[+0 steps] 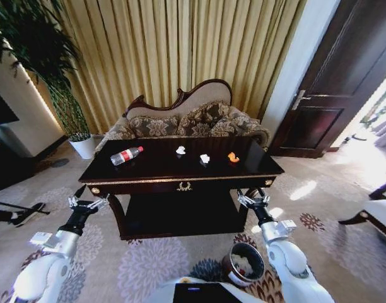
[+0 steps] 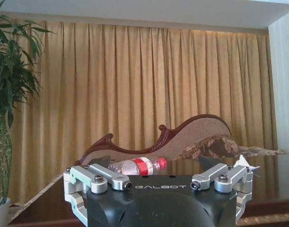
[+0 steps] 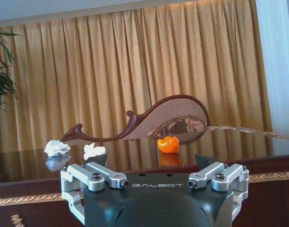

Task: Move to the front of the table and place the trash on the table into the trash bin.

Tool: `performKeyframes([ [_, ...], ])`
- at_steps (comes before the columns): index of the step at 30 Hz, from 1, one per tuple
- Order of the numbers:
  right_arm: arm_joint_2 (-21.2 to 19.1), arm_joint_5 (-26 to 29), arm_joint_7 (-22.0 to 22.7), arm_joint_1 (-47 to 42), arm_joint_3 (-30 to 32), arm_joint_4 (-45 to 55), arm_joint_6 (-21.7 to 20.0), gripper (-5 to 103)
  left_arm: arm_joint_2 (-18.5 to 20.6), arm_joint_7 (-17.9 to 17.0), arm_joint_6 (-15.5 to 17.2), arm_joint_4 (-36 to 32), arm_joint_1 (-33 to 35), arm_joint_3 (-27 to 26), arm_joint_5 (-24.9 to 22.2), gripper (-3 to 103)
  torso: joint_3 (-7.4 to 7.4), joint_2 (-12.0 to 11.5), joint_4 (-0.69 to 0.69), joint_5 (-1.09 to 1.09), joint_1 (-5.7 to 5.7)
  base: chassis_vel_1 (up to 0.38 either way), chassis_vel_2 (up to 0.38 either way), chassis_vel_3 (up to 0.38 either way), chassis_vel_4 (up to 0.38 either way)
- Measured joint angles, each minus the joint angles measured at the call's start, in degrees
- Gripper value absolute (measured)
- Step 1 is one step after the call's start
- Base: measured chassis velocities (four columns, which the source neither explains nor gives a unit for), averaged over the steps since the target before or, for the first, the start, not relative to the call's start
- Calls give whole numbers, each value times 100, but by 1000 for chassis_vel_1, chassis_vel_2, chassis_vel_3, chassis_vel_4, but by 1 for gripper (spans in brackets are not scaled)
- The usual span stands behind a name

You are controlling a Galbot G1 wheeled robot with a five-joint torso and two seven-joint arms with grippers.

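The dark glossy table (image 1: 256,169) stands straight ahead of me. On its top lie a clear bottle (image 1: 126,155) with a red label at the left, two white scraps (image 1: 180,150) (image 1: 205,158) in the middle and an orange scrap (image 1: 233,157) to their right. The trash bin (image 1: 243,264), a dark round bucket, sits on the carpet near my right arm. My left gripper (image 1: 86,203) hangs open before the table's left corner, level with the bottle (image 2: 137,166). Before the right corner my right gripper (image 1: 253,199) is also open, facing the orange scrap (image 3: 168,144).
An ornate sofa (image 1: 180,120) backs the table, with gold curtains behind it. A white plant pot (image 1: 84,146) stands at the far left and a dark door (image 1: 338,82) at the right. Patterned carpet (image 1: 149,265) lies between me and the table.
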Motion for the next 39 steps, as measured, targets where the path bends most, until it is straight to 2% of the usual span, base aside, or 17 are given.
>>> performKeyframes([
  [8, -8, 51, 16, 165, 25, -54, -6, 100, -46, -1, 0, 2, -4, -3, -6, 100, 2, -2, 1, 1, 4, -121, 113, 110, -137],
  [16, -252, 350, 304, 701, 55, 76, -407, 100, -21, -138, 48, -107, 31, -115, -111, 100, -2, 2, 1, 1, -4, 0, 0, 0, 0],
  [17, -379, 429, 385, 811, 27, 135, -582, 100, 15, -220, 162, -169, 37, -149, -125, 100, -2, 3, 0, 1, -4, 0, 0, 0, 0],
  [18, -379, 429, 385, 811, 27, 135, -582, 100, 15, -220, 162, -169, 37, -149, -125, 100, -2, 3, 0, 1, -4, 0, 0, 0, 0],
  [20, -639, 643, 563, 1025, -21, 271, -989, 100, 80, -477, 517, -331, 41, -222, -193, 100, 0, 1, 0, 2, -3, 0, 0, 0, 0],
  [21, -639, 643, 563, 1025, -21, 271, -989, 100, 80, -477, 517, -331, 41, -222, -193, 100, 0, 1, 0, 2, -3, 0, 0, 0, 0],
  [23, -812, 817, 695, 1156, -42, 349, -1247, 100, 123, -749, 867, -491, 35, -281, -270, 100, 1, 0, 1, 1, 0, 0, 0, 0, 0],
  [24, -970, 1021, 791, 1274, -44, 419, -1545, 100, 174, -969, 1174, -646, 9, -347, -403, 100, 1, 0, 1, 1, 1, 0, 0, 0, 0],
  [26, -1033, 1110, 827, 1318, -38, 449, -1671, 100, 200, -1041, 1288, -704, -10, -372, -453, 100, 1, 0, 1, 1, 1, 0, 0, 0, 0],
  [29, -1328, 1450, 1043, 1525, -32, 518, -2170, 100, 375, -1374, 1791, -867, -123, -474, -629, 100, 0, 0, -1, 0, 0, 0, 0, 0, 0],
  [31, -1381, 1495, 1085, 1572, -49, 513, -2228, 100, 422, -1411, 1867, -879, -145, -498, -661, 100, 0, 0, -1, 0, 0, 0, 0, 0, 0],
  [33, -1601, 1687, 1205, 1806, -174, 400, -2418, 100, 624, -1494, 2047, -896, -213, -607, -782, 100, 0, 1, -1, 2, 0, 0, 0, 0, 0],
  [39, -1838, 1829, 1279, 2334, -590, -10, -2575, 100, 732, -1506, 2059, -909, -198, -756, -892, 100, 1, 0, 0, -1, 0, 0, 0, 0, 0],
])
